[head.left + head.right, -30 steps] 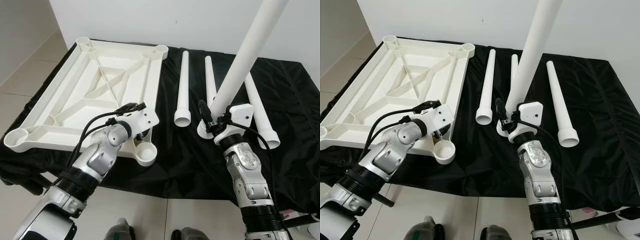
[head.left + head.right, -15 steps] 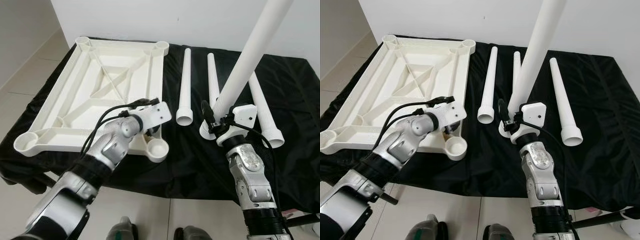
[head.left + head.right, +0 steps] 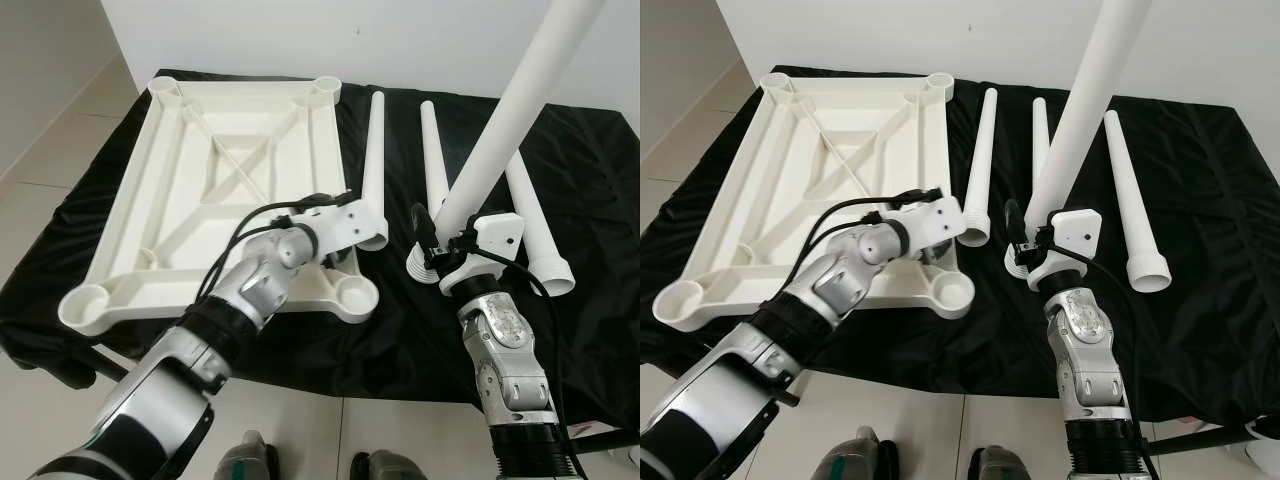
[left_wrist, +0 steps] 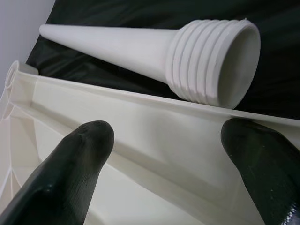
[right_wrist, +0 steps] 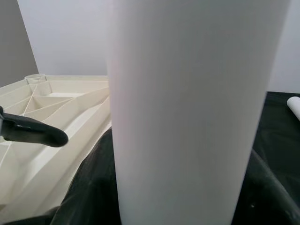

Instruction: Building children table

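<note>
White plastic tabletop (image 3: 215,190), ribbed underneath with round corner sockets, lies upside down on the black-draped surface (image 3: 600,180). Three tapered white legs (image 3: 372,160) rest beside it. The right tool (image 3: 432,255) is clenched on a fourth leg (image 3: 510,120), held upright and tilted. From the left wrist, the left tool (image 4: 164,159) is spread open across the tabletop's smooth rim, near a leg's threaded end (image 4: 213,61). From the right wrist, the held leg looks smooth and matte.

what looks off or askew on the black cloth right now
The upside-down tabletop lies skewed, its near end resting on the black cloth. Three loose legs lie flat beside it, while the right gripper holds a fourth leg upright and tilted. Nothing looks broken or spilled.
</note>
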Available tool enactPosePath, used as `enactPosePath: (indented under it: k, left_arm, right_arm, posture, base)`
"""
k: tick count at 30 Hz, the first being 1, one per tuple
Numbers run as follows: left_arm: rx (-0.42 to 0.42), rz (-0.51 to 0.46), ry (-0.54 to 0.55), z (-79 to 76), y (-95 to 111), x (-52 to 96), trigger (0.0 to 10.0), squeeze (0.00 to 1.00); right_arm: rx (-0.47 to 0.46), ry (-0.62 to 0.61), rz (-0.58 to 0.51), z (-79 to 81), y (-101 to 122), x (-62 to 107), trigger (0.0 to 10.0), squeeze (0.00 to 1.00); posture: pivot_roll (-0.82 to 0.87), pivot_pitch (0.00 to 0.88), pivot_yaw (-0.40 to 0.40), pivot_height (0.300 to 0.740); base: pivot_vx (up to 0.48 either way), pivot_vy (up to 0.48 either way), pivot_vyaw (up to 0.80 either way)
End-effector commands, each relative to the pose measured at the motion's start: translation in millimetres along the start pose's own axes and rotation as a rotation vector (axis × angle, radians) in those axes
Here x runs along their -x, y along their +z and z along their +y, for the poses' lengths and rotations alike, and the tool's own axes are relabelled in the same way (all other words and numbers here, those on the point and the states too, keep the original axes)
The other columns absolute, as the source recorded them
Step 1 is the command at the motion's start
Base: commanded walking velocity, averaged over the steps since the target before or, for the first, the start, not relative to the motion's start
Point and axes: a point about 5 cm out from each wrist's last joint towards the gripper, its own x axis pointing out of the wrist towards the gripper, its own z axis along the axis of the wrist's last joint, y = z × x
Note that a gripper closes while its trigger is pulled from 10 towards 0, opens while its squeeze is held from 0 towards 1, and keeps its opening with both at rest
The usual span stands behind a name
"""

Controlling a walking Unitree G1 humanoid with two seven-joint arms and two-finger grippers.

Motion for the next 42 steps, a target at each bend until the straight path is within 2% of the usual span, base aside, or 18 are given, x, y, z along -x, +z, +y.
enactPosePath:
  k: [1, 7, 9, 10, 13, 16, 19, 22, 23, 24, 25, 28, 32, 34, 35, 37, 40, 42]
  left_arm:
    - [-0.036, -0.040, 0.035, 0.9, 12, -5.0, 10.0, 0.00]
    - [-0.037, -0.078, 0.058, 8.6, 31, -12.6, 10.0, 0.00]
    - [-0.037, -0.078, 0.058, 8.6, 31, -12.6, 10.0, 0.00]
    - [-0.039, -0.067, 0.094, 22.5, 26, -9.3, 10.0, 0.00]
    - [-0.039, -0.059, 0.111, 29.1, 22, -6.6, 10.0, 0.00]
    - [0.000, -0.039, 0.145, 48.1, 5, 7.6, 10.0, 0.00]
    - [0.012, -0.041, 0.151, 52.7, 1, 11.3, 10.0, 0.00]
    - [0.079, -0.085, 0.125, 57.9, -3, 23.3, 10.0, 0.00]
    - [0.079, -0.085, 0.125, 57.9, -3, 23.3, 10.0, 0.00]
    - [0.114, -0.189, 0.080, 56.1, 0, 39.1, 10.0, 0.00]
    - [0.153, -0.246, 0.050, 52.6, 2, 46.8, 10.0, 0.00]
    - [0.208, -0.314, 0.010, 47.3, 4, 56.0, 10.0, 0.00]
    - [0.214, -0.324, 0.003, 46.0, 4, 57.6, 10.0, 0.00]
    - [0.248, -0.375, -0.096, 22.3, 2, 68.1, 10.0, 0.00]
    - [0.248, -0.375, -0.096, 22.3, 2, 68.1, 10.0, 0.00]
    - [0.261, -0.397, -0.167, 3.8, 0, 75.1, 10.0, 0.00]
    - [0.260, -0.370, -0.222, -13.6, -7, 76.7, 10.0, 0.00]
    - [0.254, -0.368, -0.231, -17.9, -9, 77.8, 10.0, 0.00]
  right_arm:
    - [-0.003, 0.000, -0.007, 1.6, 3, 0.8, 10.0, 0.00]
    - [-0.007, -0.001, -0.006, 3.1, 3, 1.9, 10.0, 0.00]
    - [-0.007, -0.001, -0.006, 3.1, 3, 1.9, 10.0, 0.00]
    - [-0.009, -0.002, -0.003, 3.9, 3, 3.0, 10.0, 0.00]
    - [-0.010, -0.003, -0.002, 4.1, 3, 3.5, 10.0, 0.00]
    - [-0.013, -0.005, 0.002, 3.9, 2, 4.5, 10.0, 0.00]
    - [-0.014, -0.005, 0.003, 3.8, 2, 4.5, 10.0, 0.00]
    - [-0.017, 0.005, 0.006, 5.5, 1, 3.5, 10.0, 0.00]
    - [-0.017, 0.005, 0.006, 5.5, 1, 3.5, 10.0, 0.00]
    - [-0.021, 0.016, 0.006, 6.7, 1, 0.8, 10.0, 0.00]
    - [-0.022, 0.021, 0.004, 7.2, 1, -1.0, 10.0, 0.00]
    - [-0.024, 0.027, 0.001, 7.8, 2, -3.5, 10.0, 0.00]
    - [-0.024, 0.029, 0.000, 7.7, 2, -3.8, 10.0, 0.00]
    - [-0.027, 0.040, -0.009, 8.7, 3, -8.7, 10.0, 0.00]
    - [-0.027, 0.040, -0.009, 8.7, 3, -8.7, 10.0, 0.00]
    - [-0.027, 0.048, -0.019, 8.6, 4, -13.4, 10.0, 0.00]
    - [-0.022, 0.054, -0.028, 7.2, 6, -18.4, 10.0, 0.00]
    - [-0.020, 0.056, -0.030, 6.9, 7, -19.6, 10.0, 0.00]
  posture:
    - [-0.06, 0.073, 0.048, 0.740]
    - [-0.06, 0.079, 0.050, 0.740]
    - [-0.06, 0.079, 0.050, 0.740]
    - [-0.06, 0.081, 0.051, 0.740]
    - [-0.06, 0.081, 0.051, 0.740]
    - [-0.05, 0.084, 0.047, 0.740]
    - [-0.05, 0.084, 0.047, 0.740]
    - [-0.03, 0.081, 0.034, 0.740]
    - [-0.03, 0.081, 0.034, 0.740]
    - [-0.02, 0.077, 0.024, 0.740]
    - [-0.01, 0.076, 0.020, 0.740]
    - [-0.01, 0.075, 0.019, 0.740]
    - [-0.01, 0.074, 0.017, 0.740]
    - [0.02, 0.065, -0.002, 0.740]
    - [0.02, 0.065, -0.002, 0.740]
    - [0.02, 0.063, -0.005, 0.740]
    - [0.02, 0.058, -0.015, 0.740]
    - [0.02, 0.058, -0.015, 0.740]
  base:
    - [0.000, 0.000, 0.00]
    - [0.000, 0.000, 0.00]
    - [0.000, 0.000, 0.00]
    - [0.000, 0.000, 0.00]
    - [0.000, 0.000, 0.00]
    - [0.000, 0.000, 0.00]
    - [0.000, 0.000, 0.00]
    - [0.000, 0.000, 0.00]
    - [0.000, 0.000, 0.00]
    - [0.000, 0.000, 0.00]
    - [0.000, 0.000, 0.00]
    - [0.000, 0.000, 0.00]
    - [0.000, 0.000, 0.00]
    - [0.000, 0.000, 0.00]
    - [0.000, 0.000, 0.00]
    - [0.000, 0.000, 0.00]
    - [0.000, 0.000, 0.00]
    - [0.000, 0.000, 0.00]
